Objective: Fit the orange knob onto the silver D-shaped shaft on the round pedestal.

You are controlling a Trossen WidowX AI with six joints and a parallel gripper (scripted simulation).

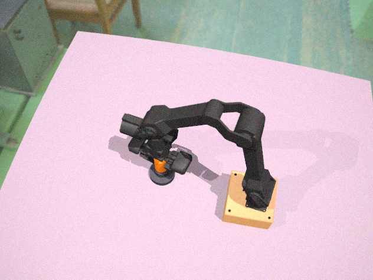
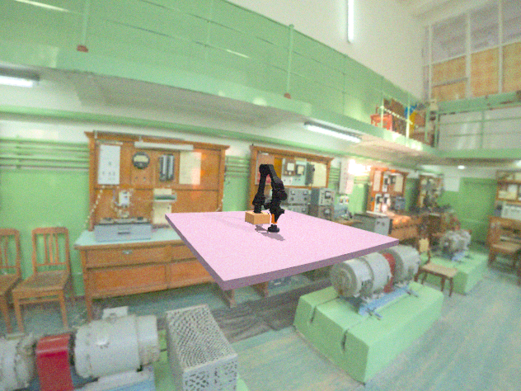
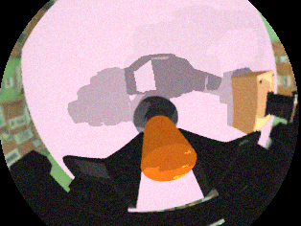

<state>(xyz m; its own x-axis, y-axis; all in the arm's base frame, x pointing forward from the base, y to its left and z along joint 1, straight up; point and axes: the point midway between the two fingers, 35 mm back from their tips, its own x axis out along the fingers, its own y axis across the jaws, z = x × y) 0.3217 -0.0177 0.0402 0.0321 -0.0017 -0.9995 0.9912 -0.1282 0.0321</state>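
Note:
My gripper (image 1: 161, 162) (image 3: 159, 133) is shut on the orange knob (image 1: 159, 165) (image 3: 165, 148) (image 2: 273, 219). The knob is held upright over the dark round pedestal (image 1: 162, 178) (image 3: 150, 107) (image 2: 273, 228), its lower end down at the pedestal's top. In the wrist view the knob covers the middle of the pedestal, so the silver shaft is hidden. I cannot tell whether the knob sits fully down on the pedestal.
The arm's tan base block (image 1: 238, 208) (image 3: 250, 100) (image 2: 256, 217) stands on the pink table (image 1: 90, 228) to the right of the pedestal. A grey cabinet (image 1: 18, 45) and a wooden chair (image 1: 96, 12) stand on the floor beyond the table's far left corner.

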